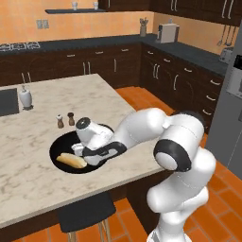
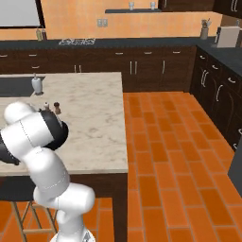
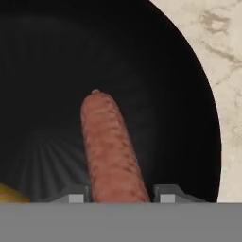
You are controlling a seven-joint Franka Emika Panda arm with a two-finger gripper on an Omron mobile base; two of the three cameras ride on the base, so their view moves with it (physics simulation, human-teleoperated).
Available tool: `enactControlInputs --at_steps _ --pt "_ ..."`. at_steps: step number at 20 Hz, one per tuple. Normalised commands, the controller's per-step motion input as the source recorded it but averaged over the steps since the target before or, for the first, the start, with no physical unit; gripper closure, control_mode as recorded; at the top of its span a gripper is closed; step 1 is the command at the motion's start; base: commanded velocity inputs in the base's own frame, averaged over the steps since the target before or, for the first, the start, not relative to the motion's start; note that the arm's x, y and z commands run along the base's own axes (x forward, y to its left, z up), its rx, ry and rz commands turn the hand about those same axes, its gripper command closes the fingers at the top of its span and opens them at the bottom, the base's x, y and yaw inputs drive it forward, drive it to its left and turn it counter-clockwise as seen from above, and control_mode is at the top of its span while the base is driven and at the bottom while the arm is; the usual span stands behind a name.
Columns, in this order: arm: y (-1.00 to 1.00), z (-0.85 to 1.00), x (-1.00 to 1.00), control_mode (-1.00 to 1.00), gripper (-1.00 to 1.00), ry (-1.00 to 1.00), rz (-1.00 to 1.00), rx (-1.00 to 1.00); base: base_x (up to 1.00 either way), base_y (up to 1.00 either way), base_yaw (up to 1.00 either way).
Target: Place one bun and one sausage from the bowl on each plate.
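The wide black bowl (image 1: pixel 56 147) sits near the front edge of the marble island. One golden bun (image 1: pixel 72 160) lies in its near left part, and a yellow sliver of the bun (image 3: pixel 8 194) shows in the hand view. My gripper (image 1: pixel 79 151) reaches down into the bowl just right of the bun. In the hand view a reddish-brown sausage (image 3: pixel 111 146) runs up from between the fingertips (image 3: pixel 78 196), and the gripper (image 3: pixel 122 197) looks shut on its near end, over the bowl's dark floor (image 3: pixel 156 71). The plates are out of view.
Salt and pepper shakers (image 1: pixel 60 121) stand just behind the bowl. A white bottle (image 1: pixel 25 97) stands further back left beside a dark inset sink (image 1: pixel 7 101). A dark stool (image 1: pixel 87 212) stands below the island's front edge. Orange tile floor (image 2: pixel 179 156) lies to the right.
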Motion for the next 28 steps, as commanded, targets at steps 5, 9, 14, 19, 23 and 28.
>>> enactControlInputs --at_steps 5,9,14,19,23,28 --pt "-0.34 1.00 -0.68 -1.00 1.00 -0.40 -0.01 0.08 0.00 0.00 0.00" --pt "-0.47 0.67 -1.00 -1.00 1.00 -0.26 0.04 0.18 0.00 0.00 0.00" --pt "-0.11 0.26 -0.40 1.00 1.00 -0.02 0.06 0.11 -0.60 0.03 0.15" --pt "0.00 0.00 0.00 1.00 1.00 0.00 0.00 0.00 -0.31 0.90 0.16" --pt "0.00 0.00 0.00 1.00 1.00 0.00 0.00 0.00 0.06 1.00 0.00" --pt "0.00 0.00 0.00 1.00 1.00 0.00 0.00 0.00 0.25 1.00 0.00"
